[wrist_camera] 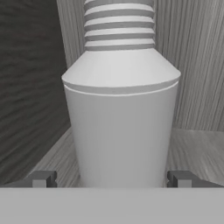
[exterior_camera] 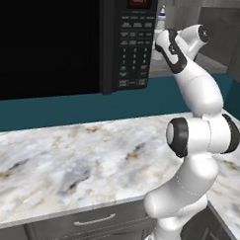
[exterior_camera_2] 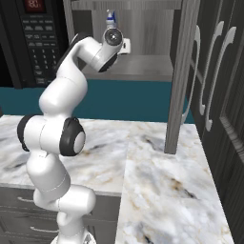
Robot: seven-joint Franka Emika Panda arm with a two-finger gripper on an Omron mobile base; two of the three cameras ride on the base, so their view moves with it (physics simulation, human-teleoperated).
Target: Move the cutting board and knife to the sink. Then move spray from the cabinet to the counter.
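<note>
Straddling the spray, the tool gapes wide; trigger head cropped.

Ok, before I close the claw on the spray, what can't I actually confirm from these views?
- Spray, hand view: trigger head cut off by the top edge; whether the fingertips touch the body cannot be told.
- Spray body, right base view: covered by the arm; just the top shows.
- Claw, base views: behind the wrist.
- Cabinet shelf under the bottle: blocked by the bottle.
</note>
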